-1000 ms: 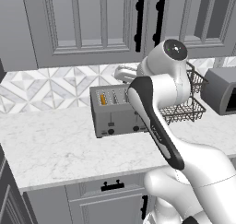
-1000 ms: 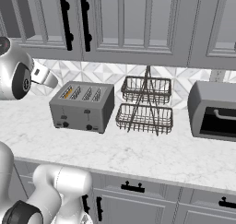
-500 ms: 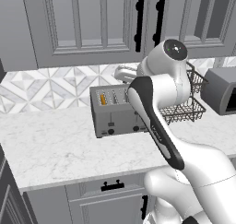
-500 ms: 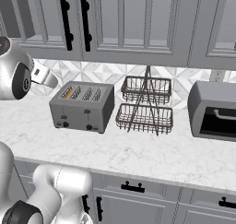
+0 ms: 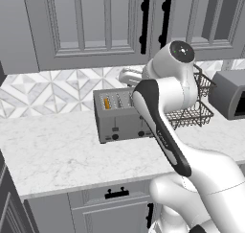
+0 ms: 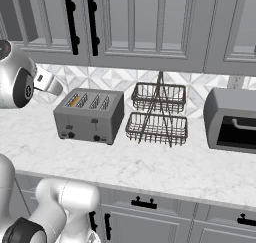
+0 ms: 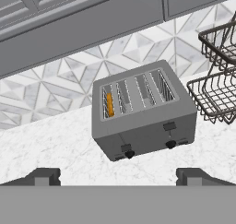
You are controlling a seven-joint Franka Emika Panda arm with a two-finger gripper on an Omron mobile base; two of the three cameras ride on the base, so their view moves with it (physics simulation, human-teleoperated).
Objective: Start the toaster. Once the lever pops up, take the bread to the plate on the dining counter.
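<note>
Clearly the hand (image 7: 117, 174), jaws spread wide and holding nothing, hangs well above the toaster (image 7: 143, 109) on the counter (image 6: 165, 167), bread (image 7: 109, 104) in its leftmost slot. It should descend onto the left lever (image 7: 126, 148), one fingertip squarely on the tab, and press straight down.

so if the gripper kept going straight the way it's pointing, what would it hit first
Most likely the toaster: it sits dead ahead of the open gripper, around its front upper edge. Depth is hard to judge; nothing appears in between.

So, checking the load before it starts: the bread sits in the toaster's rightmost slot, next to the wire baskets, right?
Not quite. The bread sits in the leftmost slot of the toaster, the one farthest from the wire baskets, as the hand view shows.
</note>
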